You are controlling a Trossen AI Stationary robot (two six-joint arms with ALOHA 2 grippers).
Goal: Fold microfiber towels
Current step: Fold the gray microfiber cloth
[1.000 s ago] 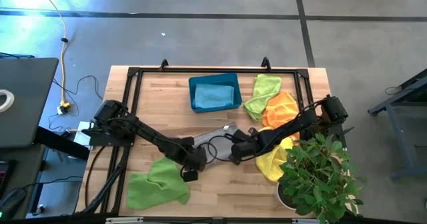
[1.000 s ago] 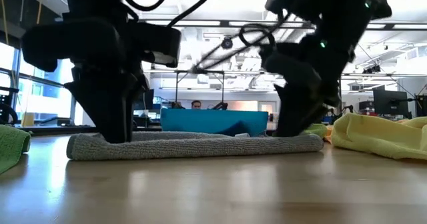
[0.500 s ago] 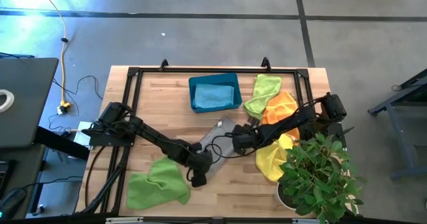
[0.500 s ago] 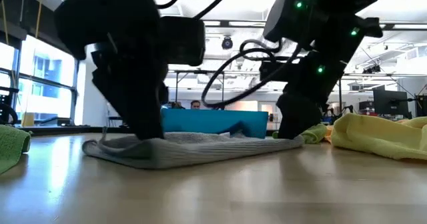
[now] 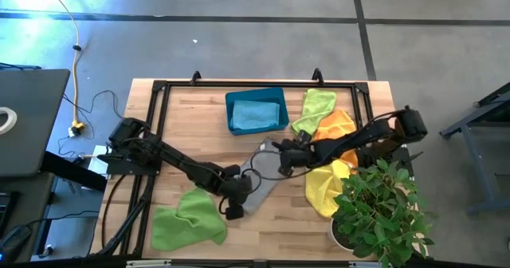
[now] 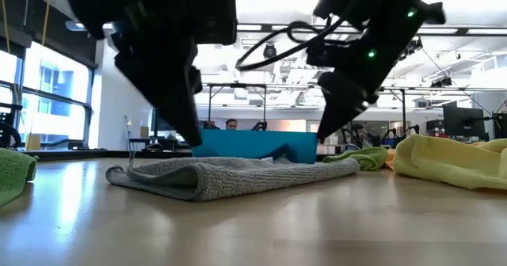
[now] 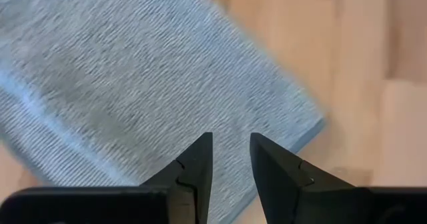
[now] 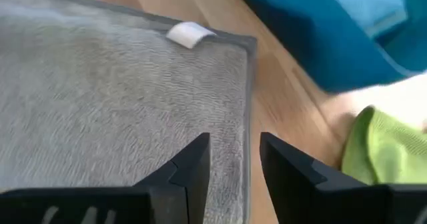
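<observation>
- Grey towel (image 5: 256,182): lies folded near the middle of the table (image 5: 191,116), between both arms, nearer the front edge; its white tag (image 8: 189,33) shows at one corner
- Left gripper (image 7: 230,159): hovers over one end of the grey towel, fingers a narrow gap apart, empty
- Right gripper (image 8: 233,159): hovers over the far end, beside the tagged corner, fingers slightly apart, empty
- Teal bin (image 5: 256,111): at the back edge, holding a light blue towel (image 5: 256,115)
- Risk: the unpinned fold may spring open
- Risk: a low finger could snag the nap and drag the layers askew
- Risk: the right arm swinging back may sweep the orange towel (image 5: 336,129) and yellow towel (image 5: 323,192) or strike the potted plant (image 5: 381,212) at the front right corner
</observation>
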